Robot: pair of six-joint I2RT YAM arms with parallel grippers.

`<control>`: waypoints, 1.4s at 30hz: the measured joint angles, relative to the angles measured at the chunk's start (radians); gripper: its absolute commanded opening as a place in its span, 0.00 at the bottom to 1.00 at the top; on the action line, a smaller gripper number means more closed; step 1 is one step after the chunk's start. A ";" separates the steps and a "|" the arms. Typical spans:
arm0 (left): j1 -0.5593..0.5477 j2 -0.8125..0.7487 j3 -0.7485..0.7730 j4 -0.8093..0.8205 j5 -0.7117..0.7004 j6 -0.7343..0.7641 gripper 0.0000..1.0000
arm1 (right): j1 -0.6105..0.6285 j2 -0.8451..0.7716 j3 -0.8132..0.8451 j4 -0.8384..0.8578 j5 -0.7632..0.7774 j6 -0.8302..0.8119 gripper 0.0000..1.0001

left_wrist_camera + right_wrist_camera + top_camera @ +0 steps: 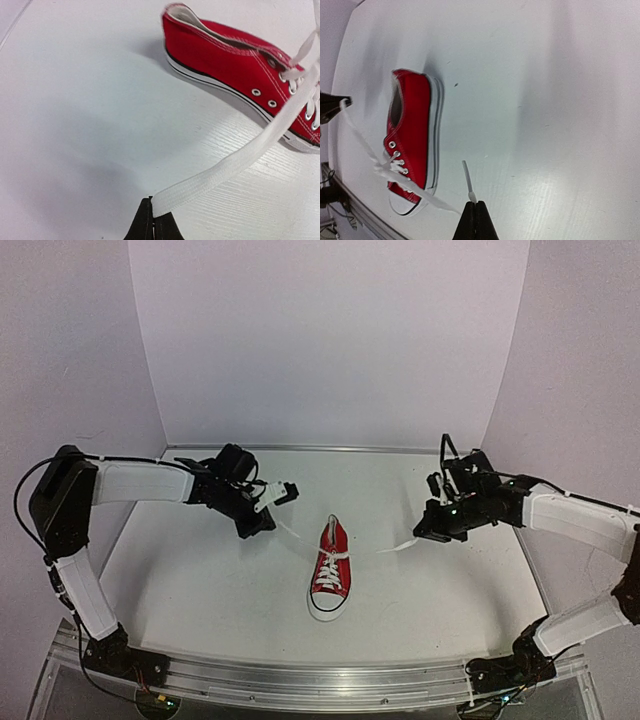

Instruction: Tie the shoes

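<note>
- One shoe in view: red canvas low-top, white sole and toe cap. It stands upright on its sole near the middle of the counter, between my two arms.
- Toe cap points to the near edge, where my bases are. The heel opening faces the back wall.
- Left claw: fingers pressed together, clamped on the end of the left lace. In my left wrist view the flat white lace comes straight out from between the tips.
- That lace rises from the pinch in a shallow bow, off the counter, and runs to the upper eyelets on the shoe's side.
- Left claw sits to the left of the shoe and a little beyond its heel, near but not touching it.
- Right claw: fingers together as well, clamped on the right lace. A short tail of lace pokes out past the tips and lies over the counter.
- From the right pinch the lace runs fairly straight and low to the eyelets. Whether it brushes the counter I cannot tell.
- Right claw is off to the shoe's right, about level with the heel, well apart from the left claw.
- The two laces spread out to opposite sides. They meet over the tongue by the top eyelets; whether they are knotted there I cannot tell.
- Lower lacing sits crossed through the eyelets down toward the toe cap.
</note>
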 measured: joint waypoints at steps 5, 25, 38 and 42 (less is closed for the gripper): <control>0.037 -0.072 0.000 -0.022 -0.043 -0.116 0.00 | -0.052 -0.055 -0.003 -0.113 0.149 0.020 0.00; 0.131 -0.139 -0.189 -0.184 -0.335 -0.466 0.00 | -0.069 0.030 -0.193 -0.257 0.327 0.167 0.00; 0.201 -0.083 -0.186 -0.191 -0.345 -0.513 0.00 | -0.159 0.117 -0.189 -0.180 0.360 0.205 0.00; 0.207 -0.075 -0.170 -0.189 -0.291 -0.496 0.00 | -0.171 0.145 -0.183 -0.133 0.330 0.182 0.00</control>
